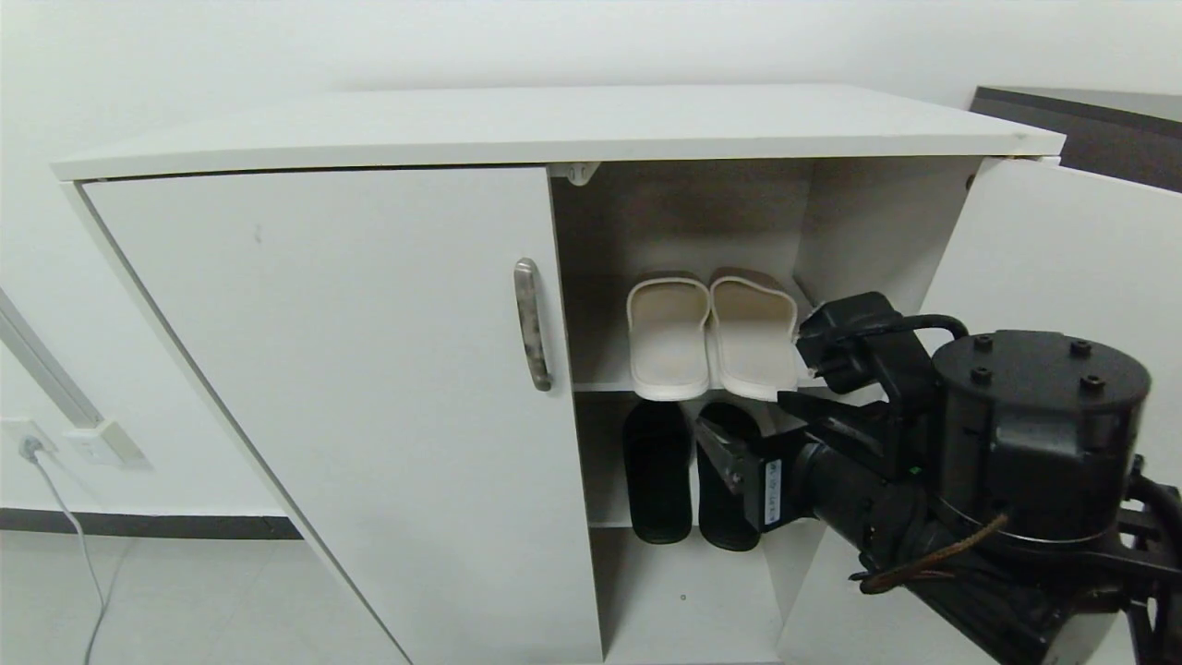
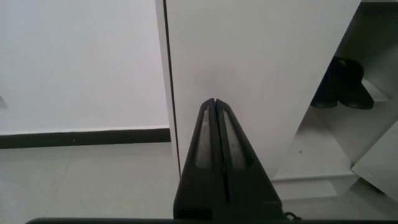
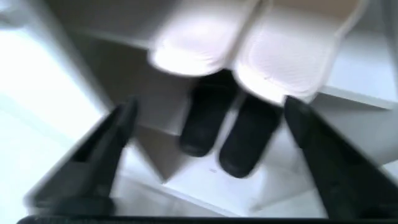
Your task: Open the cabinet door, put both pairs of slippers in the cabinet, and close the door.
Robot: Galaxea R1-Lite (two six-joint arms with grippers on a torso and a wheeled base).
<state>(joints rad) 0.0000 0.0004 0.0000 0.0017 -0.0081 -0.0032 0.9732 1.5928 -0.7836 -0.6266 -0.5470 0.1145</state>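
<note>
The cabinet [image 1: 554, 120] stands square before me, its long axis running from 9 to 3 o'clock. Its left door [image 1: 323, 369] is shut, and its right door [image 1: 1062, 259] hangs swung out toward 3 o'clock, baring the shelves.

The white slippers [image 1: 711, 337] lie side by side on the upper shelf [image 1: 598, 365], long axes front to back. Their toes point in toward 12 o'clock and their heels sit at the shelf's front edge. The black slippers [image 1: 688, 471] lie at 6 o'clock of them on the middle shelf [image 1: 609, 513], also front to back; I cannot tell which end is the toe.

My right gripper [image 3: 210, 107] hangs in the opening at 3 o'clock of the black pair, fingers spread wide with nothing between them. My left gripper [image 2: 214, 109] faces the shut door, fingers pressed together on nothing.

A white wall [image 1: 185, 55] with dark skirting [image 1: 138, 525] stands behind, above a pale floor [image 1: 185, 600]. An upright handle [image 1: 533, 323] sits at the left door's right edge. Low at 9 o'clock, a socket [image 1: 28, 443] drops a cable [image 1: 83, 554] to the floor
</note>
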